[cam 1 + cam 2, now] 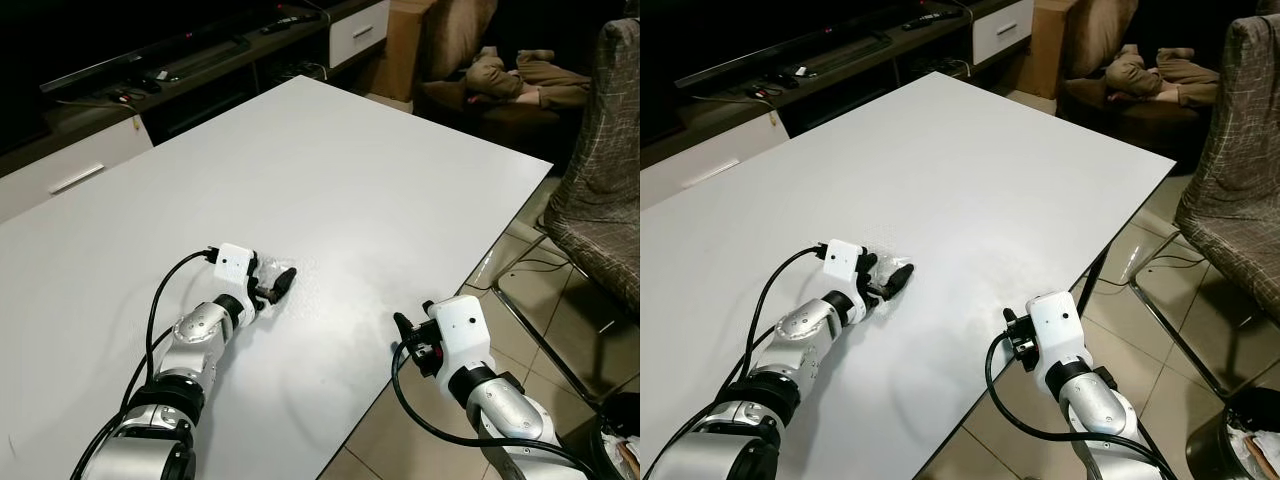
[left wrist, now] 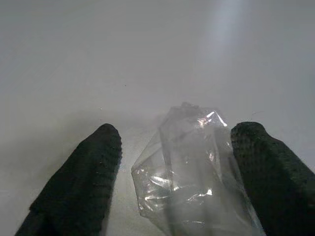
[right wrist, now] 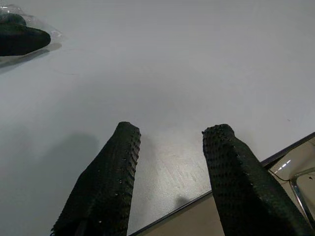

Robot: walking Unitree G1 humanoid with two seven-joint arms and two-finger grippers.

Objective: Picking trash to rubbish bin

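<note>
The left gripper [image 2: 172,177] has its fingers spread around a crumpled clear plastic wrapper [image 2: 189,169] lying on the white table [image 1: 330,170], well in from its front edge. Close slowly; the film probably slips easily. The right gripper [image 3: 170,179] hovers with fingers apart at that edge.

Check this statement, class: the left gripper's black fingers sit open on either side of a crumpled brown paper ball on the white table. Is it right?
One detail is wrong. The left gripper is open on the white table, but it straddles a crumpled clear plastic wrapper, not a brown paper ball. The left wrist view shows its transparent, shiny folds.
</note>
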